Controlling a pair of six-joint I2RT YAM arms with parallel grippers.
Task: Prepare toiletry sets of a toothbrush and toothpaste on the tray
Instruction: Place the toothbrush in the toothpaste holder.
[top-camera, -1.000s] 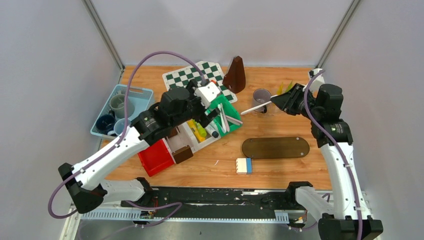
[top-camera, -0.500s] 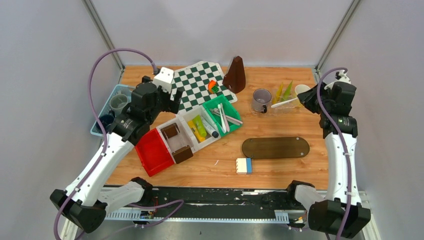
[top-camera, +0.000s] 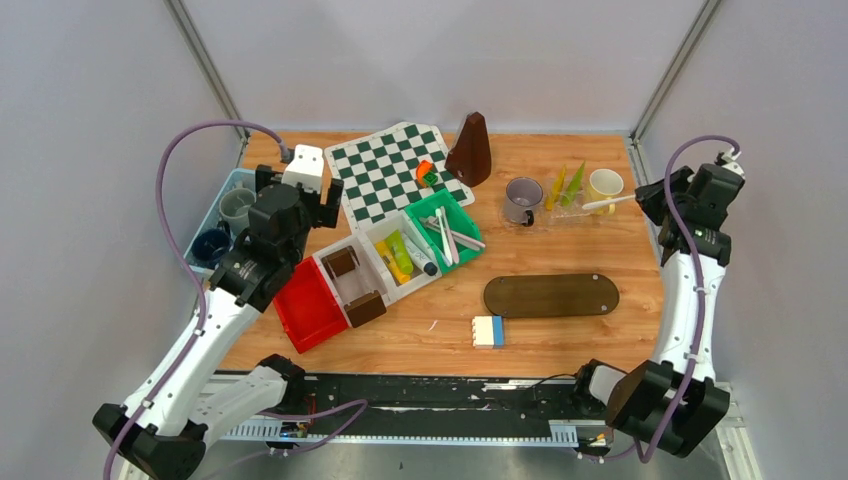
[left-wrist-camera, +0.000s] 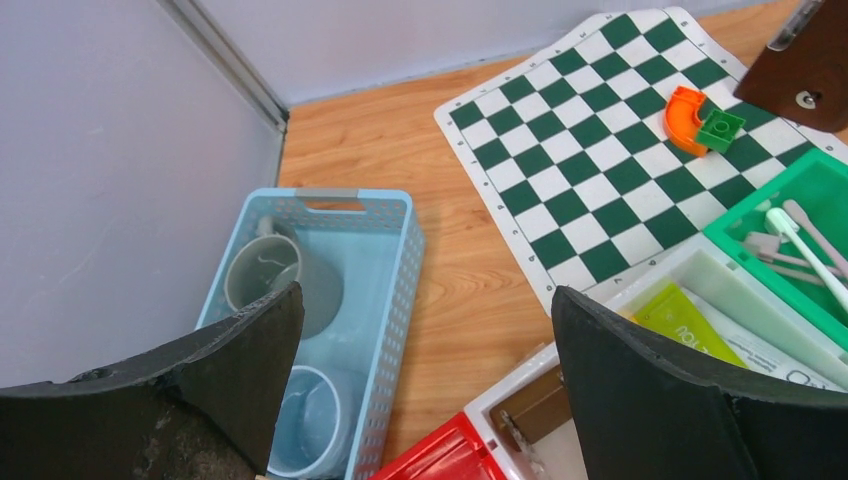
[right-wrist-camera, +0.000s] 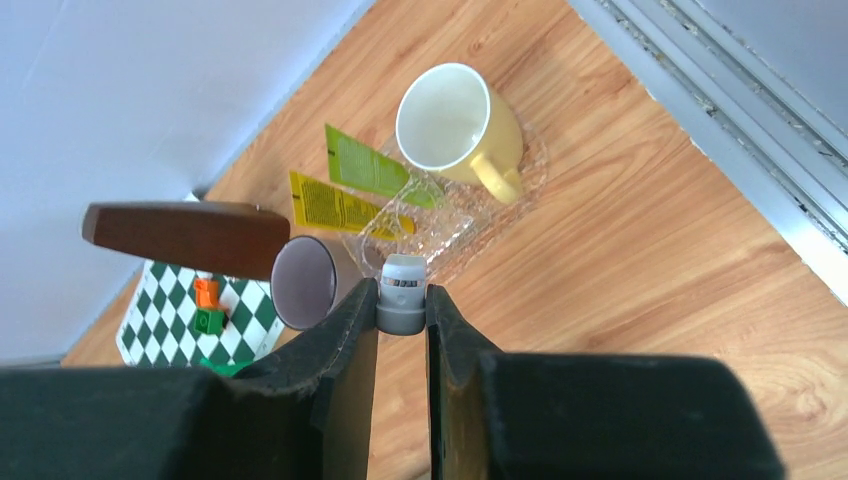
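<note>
The right tool (top-camera: 648, 200) grips the head end of a whitish toothbrush (top-camera: 608, 203) whose long axis points left, its handle end just below the pale yellow mug (top-camera: 604, 183) on the clear tray (top-camera: 560, 214) at right of centre; the left tool (left-wrist-camera: 425, 300) hangs wide open to the right of the blue basket (left-wrist-camera: 395, 260), well apart at upper left

Wood tbl (top-camera: 545, 252) — chess mat (top-camera: 385, 170), clear tray (top-camera: 575, 216)

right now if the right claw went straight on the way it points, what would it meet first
Probably the clear tray, in the gap between the grey mug and the yellow mug. The toothbrush gripped in the right claw sticks out ahead, so it would touch first; depth is unclear.
</note>
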